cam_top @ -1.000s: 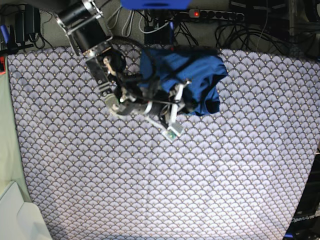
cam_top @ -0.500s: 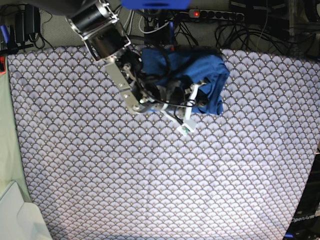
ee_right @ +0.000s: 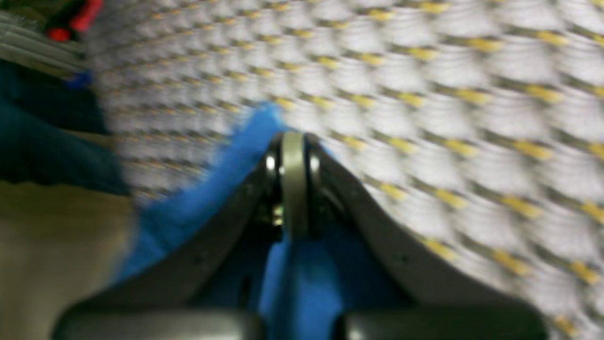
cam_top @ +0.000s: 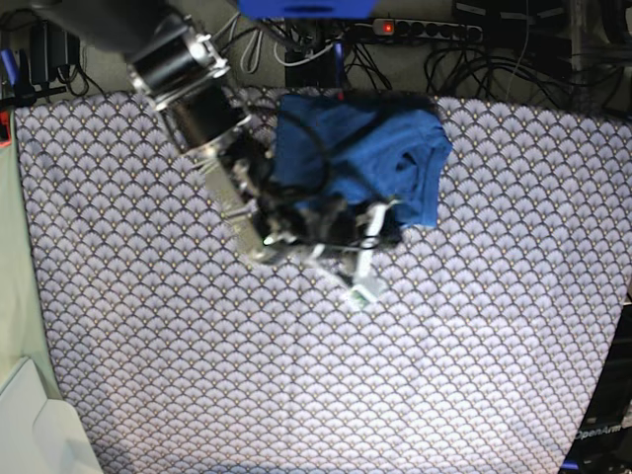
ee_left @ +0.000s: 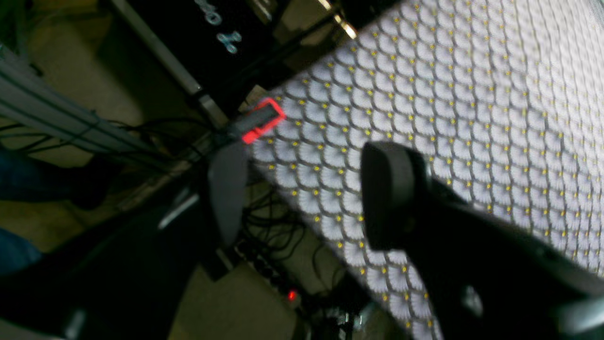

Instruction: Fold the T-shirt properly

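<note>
The blue T-shirt [cam_top: 360,148] lies bunched in a heap at the far middle of the table. My right gripper [cam_top: 381,223] sits at the heap's near edge. In the right wrist view my right gripper [ee_right: 292,141] has its jaws pressed together, and blue T-shirt cloth [ee_right: 302,283] runs under them and sticks out past the tips. My left gripper [ee_left: 306,193] hangs open over a table corner with nothing between its fingers [ee_left: 391,189]. The left arm is out of the base view.
The scallop-patterned tablecloth [cam_top: 444,346] covers the table. Behind the far edge lie a power strip [cam_top: 425,28] and tangled cables. A red clamp [ee_left: 262,120] grips the table corner. A white box [cam_top: 30,425] stands at the near left.
My right gripper has slid right along the shirt's near edge and shut on the cloth. The shirt's right part has shifted slightly right. The arm's wrist has moved toward the table's near side.
</note>
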Available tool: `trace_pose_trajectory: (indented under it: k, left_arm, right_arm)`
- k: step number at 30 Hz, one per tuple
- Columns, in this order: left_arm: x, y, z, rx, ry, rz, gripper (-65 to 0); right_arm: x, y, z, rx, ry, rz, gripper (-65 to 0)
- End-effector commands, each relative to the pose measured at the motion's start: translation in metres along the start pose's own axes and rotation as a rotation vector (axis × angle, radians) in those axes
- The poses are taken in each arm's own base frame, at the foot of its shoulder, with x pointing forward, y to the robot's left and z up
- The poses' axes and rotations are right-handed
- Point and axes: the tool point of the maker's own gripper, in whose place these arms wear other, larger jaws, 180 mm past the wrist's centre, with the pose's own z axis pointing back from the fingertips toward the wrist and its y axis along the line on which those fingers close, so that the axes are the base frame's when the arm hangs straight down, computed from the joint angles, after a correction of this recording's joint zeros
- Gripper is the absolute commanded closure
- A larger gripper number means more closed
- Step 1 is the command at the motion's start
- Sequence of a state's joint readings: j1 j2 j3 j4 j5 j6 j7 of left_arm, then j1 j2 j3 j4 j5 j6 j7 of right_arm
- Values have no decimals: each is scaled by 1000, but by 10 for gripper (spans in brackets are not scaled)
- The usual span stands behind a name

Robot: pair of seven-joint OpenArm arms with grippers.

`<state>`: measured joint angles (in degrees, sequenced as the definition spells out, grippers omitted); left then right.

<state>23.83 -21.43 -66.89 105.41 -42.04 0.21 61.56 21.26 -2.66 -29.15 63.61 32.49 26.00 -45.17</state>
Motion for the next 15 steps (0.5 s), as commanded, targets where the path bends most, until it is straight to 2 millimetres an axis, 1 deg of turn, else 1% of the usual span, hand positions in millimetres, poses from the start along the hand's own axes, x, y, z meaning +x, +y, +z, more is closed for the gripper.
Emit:
trace_pose_trajectory:
  k: [1, 3, 5, 6, 7, 8, 10, 13, 15]
  left_arm:
    - [13, -15, -1, -40, -33, -29, -379]
    - [9, -29, -3, -71, -20, -52, -380]
    - [6, -45, -3, -105, -16, -83, -380]
    - [5, -53, -2, -120, -17, -95, -380]
    - [5, -62, -4, -142, -18, -102, -380]
    - [5, -68, -5, -156, -18, -105, -380]
    - [4, -74, -7, -171, -15, -108, -380]
    - [3, -74, -7, -170, -13, -108, -380]
    - [4, -74, -7, -171, -15, -107, -380]
  right_arm:
    - [13, 0, 5, 7, -22, 20, -4]
    - [3, -9, 11, -13, 25, 28, -4]
    - [0, -15, 22, -34, 37, 53, -4]
    - [4, -15, 28, -42, 31, 71, -4]
    - [2, -12, 31, -40, 30, 82, -4]
    - [4, -7, 34, -37, 21, 97, -4]
    - [11, 3, 43, -33, -5, 121, -4]
    - [9, 10, 57, -41, -19, 108, -4]
    - [10, 20, 59, -30, -34, 100, -4]
